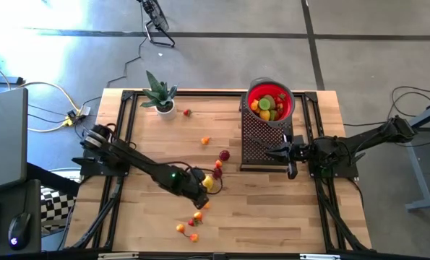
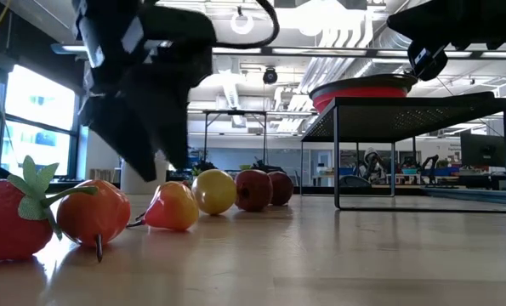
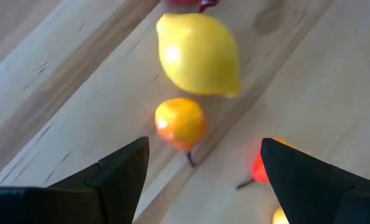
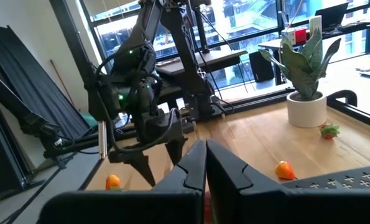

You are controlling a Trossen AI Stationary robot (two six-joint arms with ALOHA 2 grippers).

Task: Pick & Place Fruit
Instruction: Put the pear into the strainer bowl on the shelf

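My left gripper (image 3: 200,180) is open and tipped steeply down over the fruit near the table's middle (image 1: 200,193). A small orange fruit (image 3: 180,122) lies on the wood just ahead of the gap between its fingers, untouched, with a yellow lemon (image 3: 199,55) (image 1: 208,183) beyond it. A red-orange fruit (image 3: 259,167) peeks out beside one finger. More fruit lie scattered on the table, among them red apples (image 1: 224,154). The red bowl (image 1: 287,108) holds several fruit. My right gripper (image 1: 290,153) waits shut above the black mesh stand.
The red bowl sits on top of a black mesh stand (image 1: 258,141) at the far right. A potted plant (image 1: 160,94) stands at the far left, a strawberry (image 1: 188,113) next to it. Loose fruit (image 1: 180,228) lie near the front edge.
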